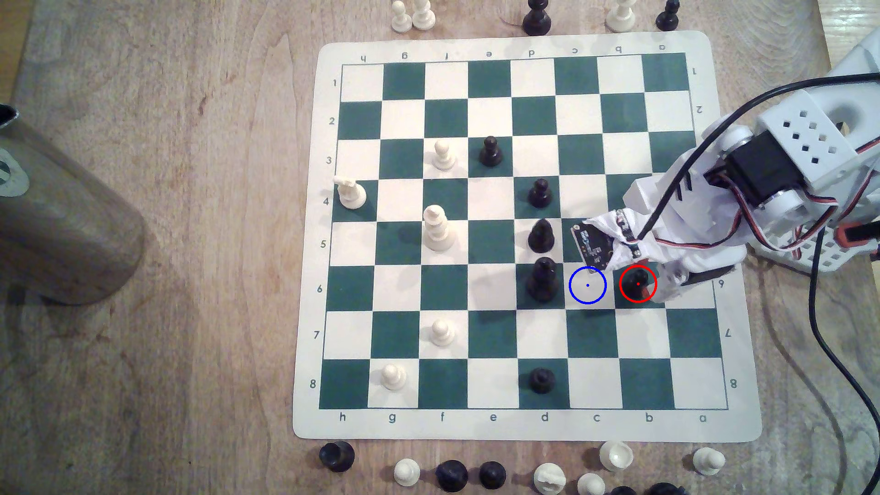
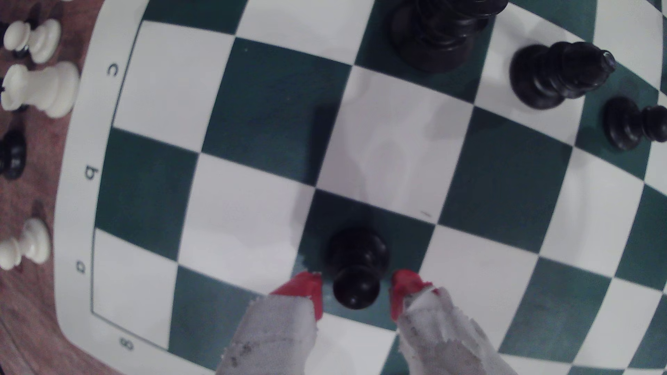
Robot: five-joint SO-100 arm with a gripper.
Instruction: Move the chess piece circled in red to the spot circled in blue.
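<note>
Gripper [image 2: 356,290] open, red fingertips [image 2: 305,288] flanking pawn [image 2: 357,268] with gaps either side; pawn upright on green square, blue-ringed square [image 1: 587,285] adjacent.

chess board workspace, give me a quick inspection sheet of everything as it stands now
surface: green and cream chess mat lying flat on a wooden table.
job's things: black pawn stands upright on a dark green square inside the red ring; blue-ringed square, the cream one next to it on the exterior view's left, is free.
clutter: captured black and white pieces off the mat along its two edges; three black pieces in a column just beyond the blue-ringed square.
grippers: pincer open, red fingertips either side of the pawn's head, a small gap each side.
cables: black cable trails off the arm across the table.
surroundings: cylinder at the exterior view's left.
</note>
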